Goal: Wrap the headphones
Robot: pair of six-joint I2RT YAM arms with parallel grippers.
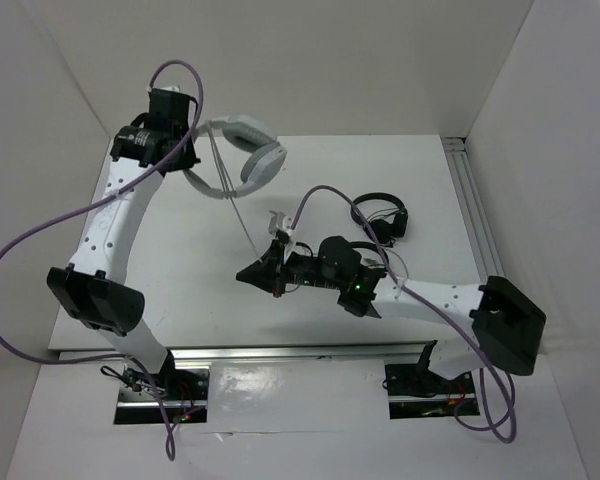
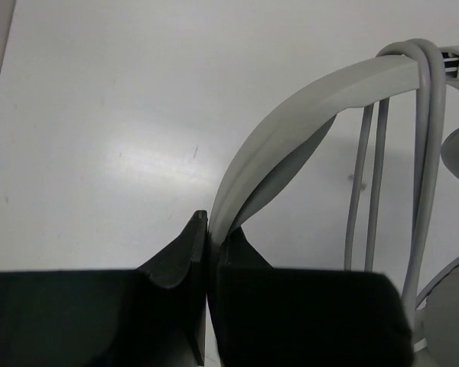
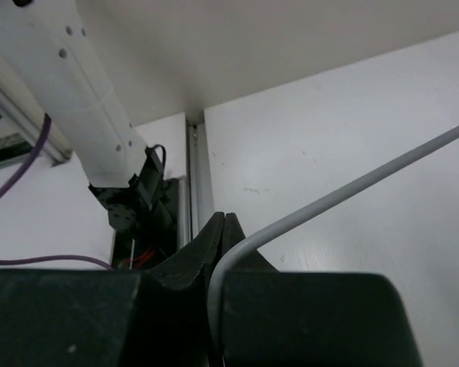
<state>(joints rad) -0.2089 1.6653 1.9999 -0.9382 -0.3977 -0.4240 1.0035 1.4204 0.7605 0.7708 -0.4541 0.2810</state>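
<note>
The light grey headphones (image 1: 255, 150) hang above the white table at its far left, with the headband (image 2: 291, 115) clenched between the pads of the left gripper (image 2: 209, 229) and several cable turns lying over the band. Black headphones (image 1: 380, 213) lie to the right, well apart. The thin grey cable (image 1: 238, 205) runs straight from the headphones nearward to the table's middle, where the right gripper (image 3: 223, 229) is clamped tight on it.
</note>
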